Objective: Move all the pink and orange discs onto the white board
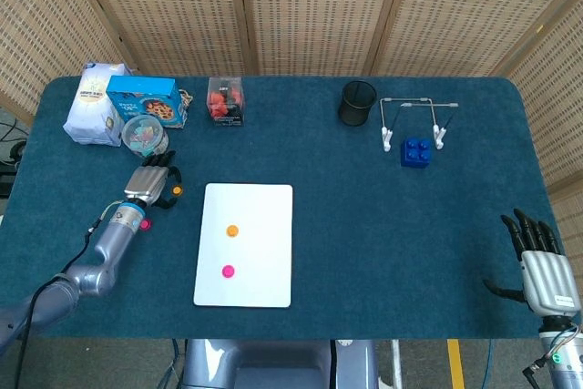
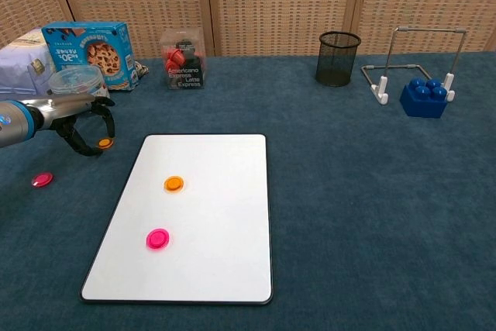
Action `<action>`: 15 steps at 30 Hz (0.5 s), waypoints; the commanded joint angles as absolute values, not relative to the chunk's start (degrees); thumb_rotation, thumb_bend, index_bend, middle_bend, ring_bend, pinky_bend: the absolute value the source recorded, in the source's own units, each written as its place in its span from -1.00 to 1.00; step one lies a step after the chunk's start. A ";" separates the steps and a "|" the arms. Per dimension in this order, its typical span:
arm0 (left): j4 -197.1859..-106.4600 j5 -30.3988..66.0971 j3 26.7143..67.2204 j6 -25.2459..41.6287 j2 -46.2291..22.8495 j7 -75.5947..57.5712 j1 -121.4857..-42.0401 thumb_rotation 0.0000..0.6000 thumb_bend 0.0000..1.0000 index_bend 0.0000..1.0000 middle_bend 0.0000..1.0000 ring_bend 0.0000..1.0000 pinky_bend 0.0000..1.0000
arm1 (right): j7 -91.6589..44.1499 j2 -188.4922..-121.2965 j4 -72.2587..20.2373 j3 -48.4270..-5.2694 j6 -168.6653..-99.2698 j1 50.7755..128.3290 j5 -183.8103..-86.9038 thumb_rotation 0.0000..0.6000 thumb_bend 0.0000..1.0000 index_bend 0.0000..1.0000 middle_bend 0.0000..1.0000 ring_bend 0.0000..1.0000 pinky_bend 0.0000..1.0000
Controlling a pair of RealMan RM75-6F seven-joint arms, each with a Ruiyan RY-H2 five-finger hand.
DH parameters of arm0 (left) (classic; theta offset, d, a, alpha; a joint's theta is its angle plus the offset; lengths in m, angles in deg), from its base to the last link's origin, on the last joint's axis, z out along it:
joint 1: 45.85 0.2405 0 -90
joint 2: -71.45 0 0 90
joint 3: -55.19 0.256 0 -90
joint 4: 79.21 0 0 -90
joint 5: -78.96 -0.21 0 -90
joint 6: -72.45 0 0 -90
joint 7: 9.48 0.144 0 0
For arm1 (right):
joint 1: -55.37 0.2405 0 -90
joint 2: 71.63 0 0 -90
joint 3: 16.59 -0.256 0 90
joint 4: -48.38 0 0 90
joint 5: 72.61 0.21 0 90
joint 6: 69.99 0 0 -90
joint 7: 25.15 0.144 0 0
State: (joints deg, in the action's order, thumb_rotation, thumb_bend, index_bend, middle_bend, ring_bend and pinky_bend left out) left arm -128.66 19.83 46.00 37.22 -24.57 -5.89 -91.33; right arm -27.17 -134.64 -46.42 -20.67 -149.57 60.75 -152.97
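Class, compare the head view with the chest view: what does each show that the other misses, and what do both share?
Only the head view shows the right hand, open at the table's near right corner, and the table's near edge.

Only the chest view shows the print on the cookie box and the coffee box.

Both show the white board carrying one orange and one pink disc, the left hand's thumb and fingers around the loose orange disc, and the loose pink disc.

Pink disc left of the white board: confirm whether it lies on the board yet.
No: that pink disc lies on the blue cloth, apart from the white board, which holds only two other discs.
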 commanded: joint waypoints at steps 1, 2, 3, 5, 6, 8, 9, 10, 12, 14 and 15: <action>-128.35 19.64 45.90 37.46 -24.88 -5.93 -91.44 1.00 -0.32 -0.13 -1.00 -1.00 -1.00 | -27.09 -134.59 -46.42 -20.65 -149.50 60.76 -152.94 1.00 -1.00 -1.00 -1.00 -1.00 -1.00; -128.29 19.56 45.85 37.40 -24.97 -5.95 -91.42 1.00 -0.31 -0.03 -1.00 -1.00 -1.00 | -27.06 -134.58 -46.43 -20.65 -149.47 60.78 -152.94 1.00 -1.00 -1.00 -1.00 -1.00 -1.00; -128.25 19.42 45.83 37.26 -25.08 -5.96 -91.39 1.00 -0.30 0.05 -1.00 -1.00 -1.00 | -27.05 -134.56 -46.44 -20.65 -149.45 60.78 -152.94 1.00 -1.00 -1.00 -1.00 -1.00 -1.00; -128.08 19.23 45.85 37.05 -25.29 -5.83 -91.30 1.00 -0.29 0.12 -1.00 -1.00 -1.00 | -26.99 -134.53 -46.45 -20.64 -149.44 60.78 -152.95 1.00 -1.00 -1.00 -1.00 -1.00 -1.00; -128.03 19.22 45.87 37.01 -25.35 -5.72 -91.28 1.00 -0.28 0.13 -1.00 -1.00 -1.00 | -26.98 -134.53 -46.45 -20.64 -149.44 60.78 -152.96 1.00 -1.00 -1.00 -1.00 -1.00 -1.00; -127.96 19.35 45.76 36.82 -25.50 -5.47 -91.17 1.00 -0.27 0.14 -1.00 -1.00 -1.00 | -26.95 -134.51 -46.46 -20.64 -149.40 60.80 -152.94 1.00 -1.00 -1.00 -1.00 -1.00 -1.00; -128.06 19.36 45.72 36.72 -25.48 -5.40 -91.12 1.00 -0.27 0.14 -1.00 -1.00 -1.00 | -26.95 -134.50 -46.46 -20.63 -149.39 60.80 -152.94 1.00 -1.00 -1.00 -1.00 -1.00 -1.00; -128.32 19.32 45.67 36.53 -25.38 -5.32 -91.05 1.00 -0.27 0.15 -1.00 -1.00 -1.00 | -26.94 -134.50 -46.47 -20.63 -149.40 60.79 -152.95 1.00 -1.00 -1.00 -1.00 -1.00 -1.00; -129.06 19.17 45.55 36.12 -25.01 -5.25 -90.91 1.00 -0.27 0.15 -1.00 -1.00 -1.00 | -26.89 -134.49 -46.48 -20.61 -149.41 60.78 -152.97 1.00 -1.00 -1.00 -1.00 -1.00 -1.00; -131.87 18.42 45.00 34.42 -23.53 -5.32 -90.75 1.00 -0.27 0.15 -1.00 -1.00 -1.00 | -26.74 -134.44 -46.54 -20.58 -149.39 60.78 -153.04 1.00 -1.00 -1.00 -1.00 -1.00 -1.00; -133.30 18.20 44.87 33.85 -22.74 -5.21 -90.60 1.00 -0.27 0.15 -1.00 -1.00 -1.00 | -26.67 -134.43 -46.55 -20.57 -149.37 60.78 -153.04 1.00 -1.00 -1.00 -1.00 -1.00 -1.00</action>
